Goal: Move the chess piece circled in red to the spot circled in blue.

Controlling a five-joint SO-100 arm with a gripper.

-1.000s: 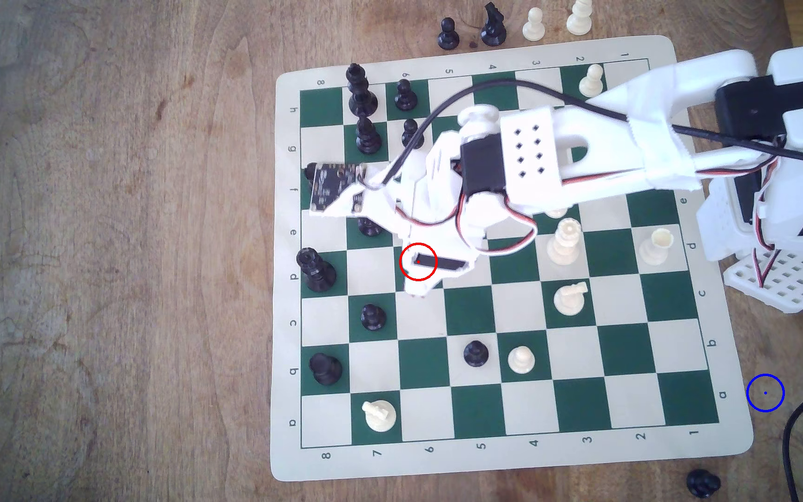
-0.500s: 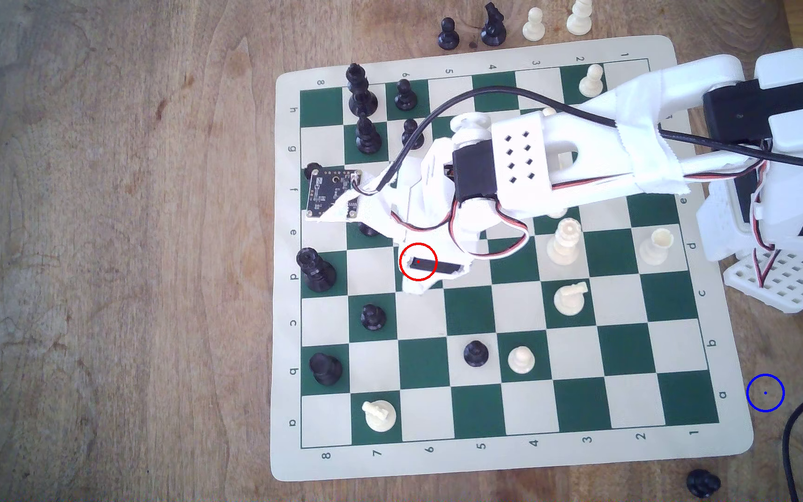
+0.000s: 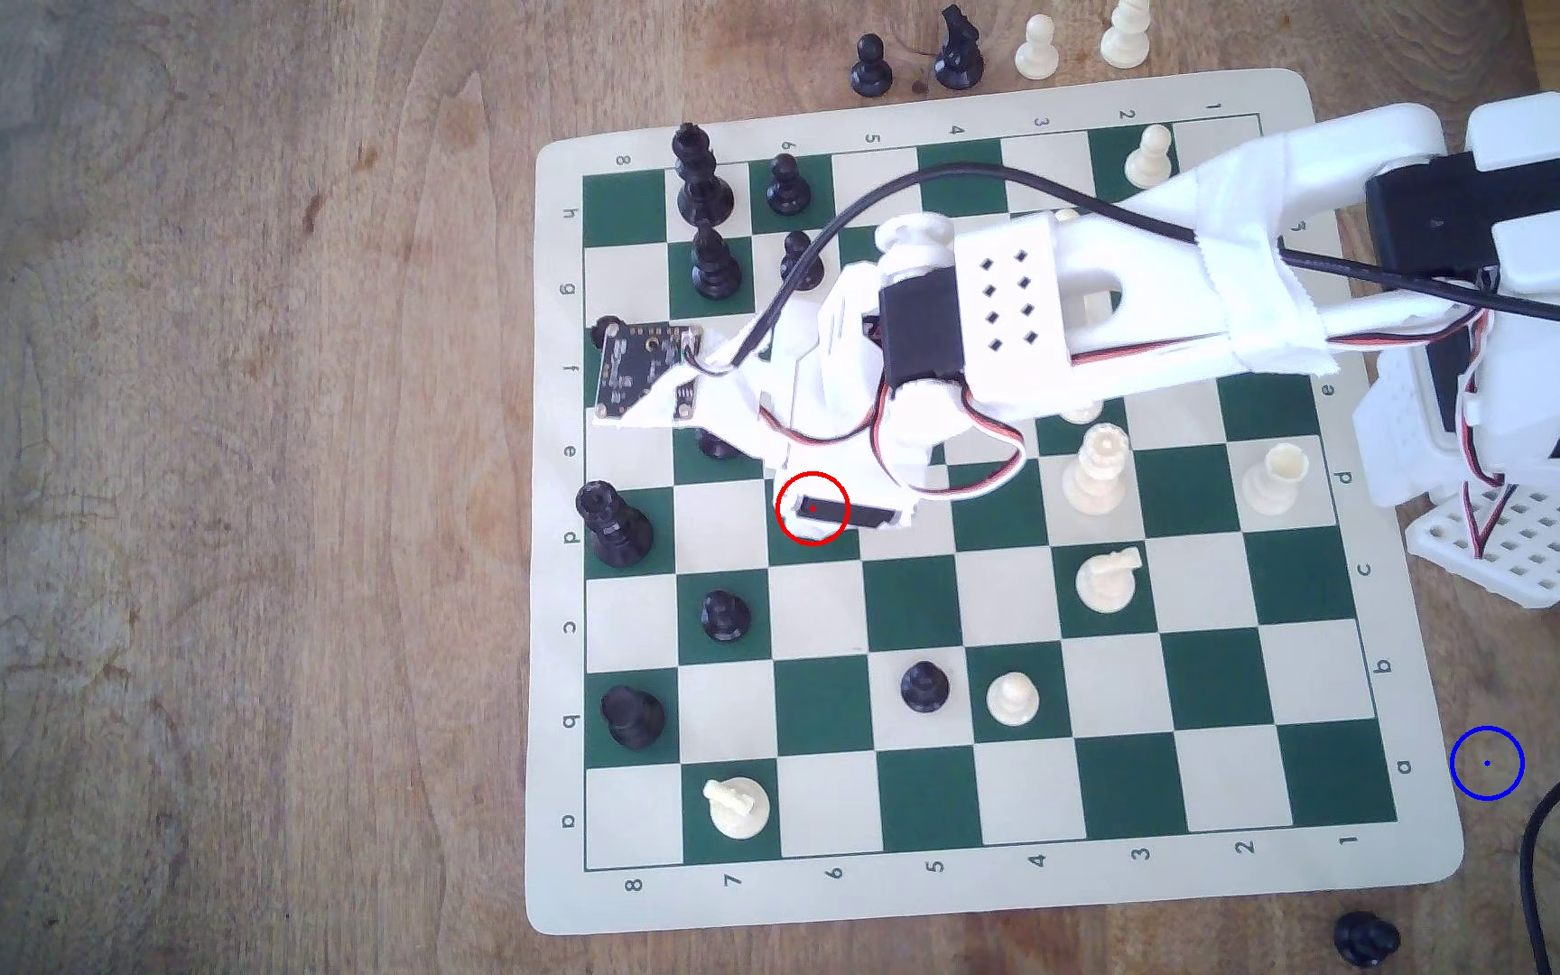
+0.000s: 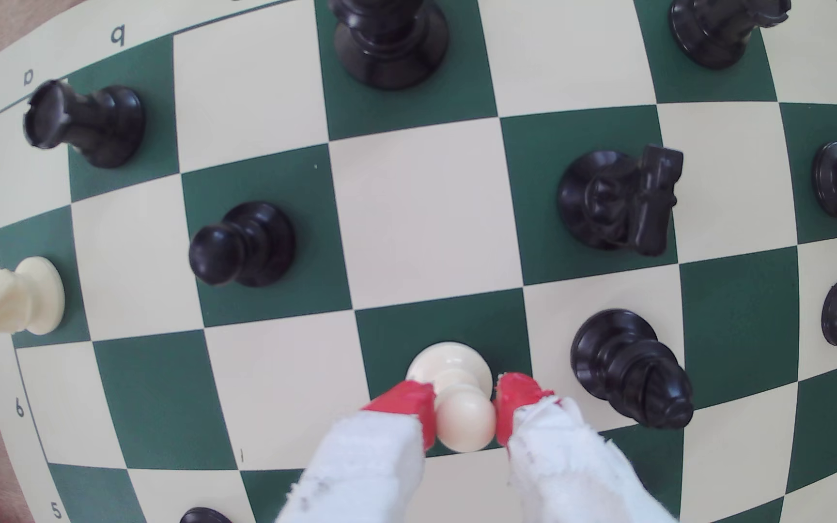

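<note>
The cream-white pawn [image 4: 456, 397] stands on a green square in the wrist view. My gripper [image 4: 464, 405] is shut on its ball head, with the red fingertips [image 4: 404, 400] pressing it from both sides. Its base rests on the board. In the exterior view the gripper [image 3: 818, 520] covers the red ring [image 3: 812, 507], and the pawn is hidden under it. The blue ring [image 3: 1486, 762] lies on bare wood just off the board's corner at the exterior view's lower right, far from the gripper.
A black bishop [image 4: 630, 369] stands one square from the pawn. A black knight [image 4: 618, 201] and a black pawn [image 4: 240, 244] are a little farther off. White pieces [image 3: 1097, 469] stand between gripper and blue ring. A black cable [image 3: 1545, 825] runs just past the ring.
The finger that stuck out below the red ring has drawn in, so the jaws have come together on the pawn. The arm has shifted slightly toward the exterior view's left.
</note>
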